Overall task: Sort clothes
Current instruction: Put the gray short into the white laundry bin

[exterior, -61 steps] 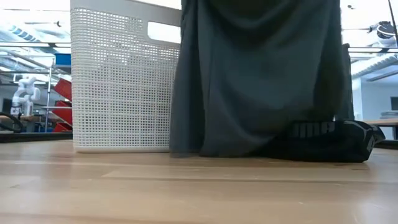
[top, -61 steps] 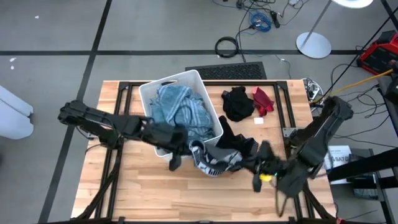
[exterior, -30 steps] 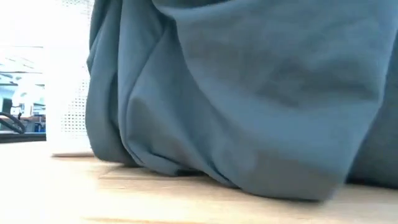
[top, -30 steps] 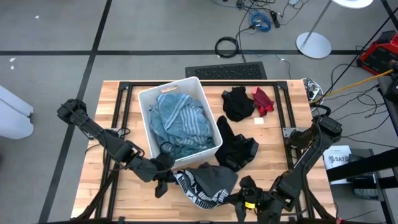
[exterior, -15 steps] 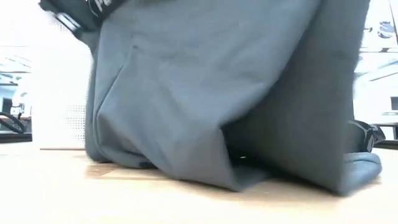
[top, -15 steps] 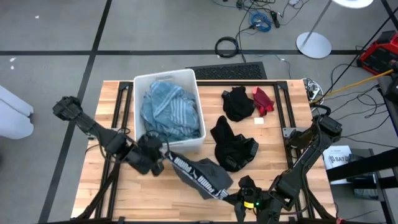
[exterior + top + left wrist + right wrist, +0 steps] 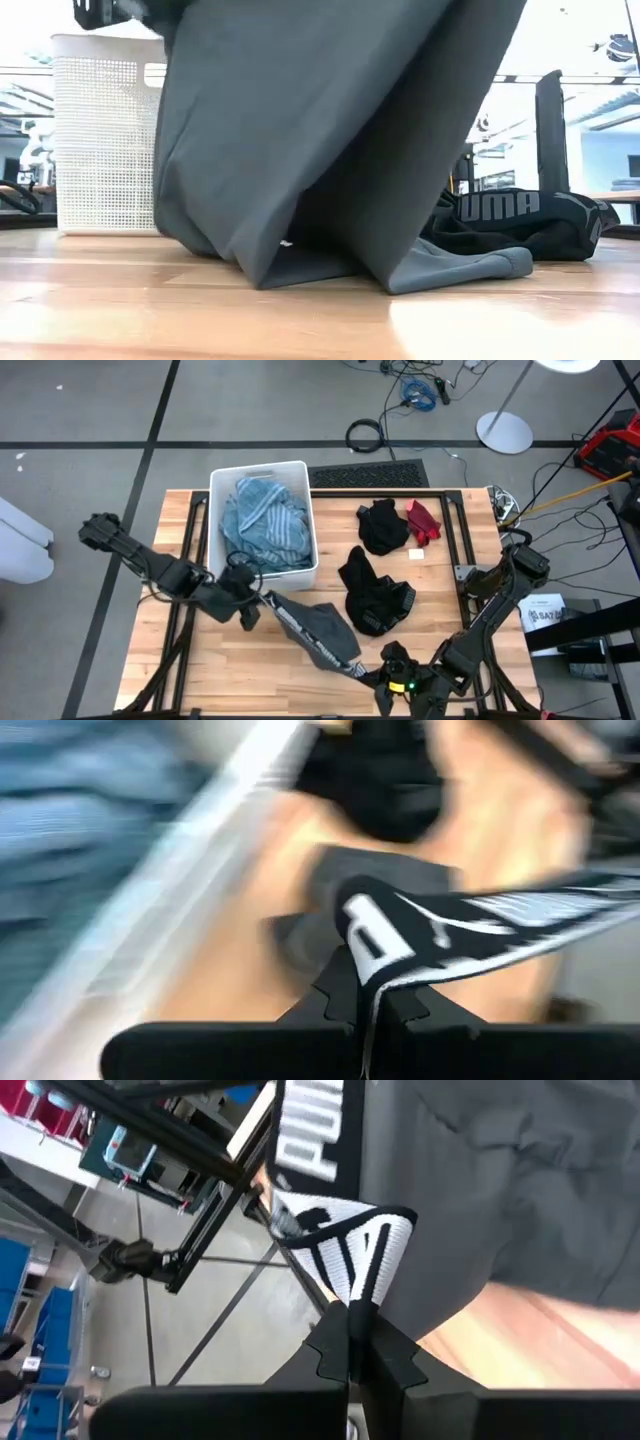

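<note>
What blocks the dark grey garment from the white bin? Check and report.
Nothing visible. The dark grey garment, pinched by left gripper and right gripper, hangs stretched beside the white bin, bare wood between them.

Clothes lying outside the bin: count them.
4: dark grey garment stretched between both tools; black garment at the table's middle; another black one and a red one at the far edge. Overlaps may hide more.

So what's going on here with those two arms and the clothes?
Both arms are holding one dark grey garment stretched between them over the front of the table. The left gripper is shut on its waistband near the white bin, and the right gripper is shut on the other end at the front edge. Teal striped clothes lie in the bin; black and red pieces lie on the table.
</note>
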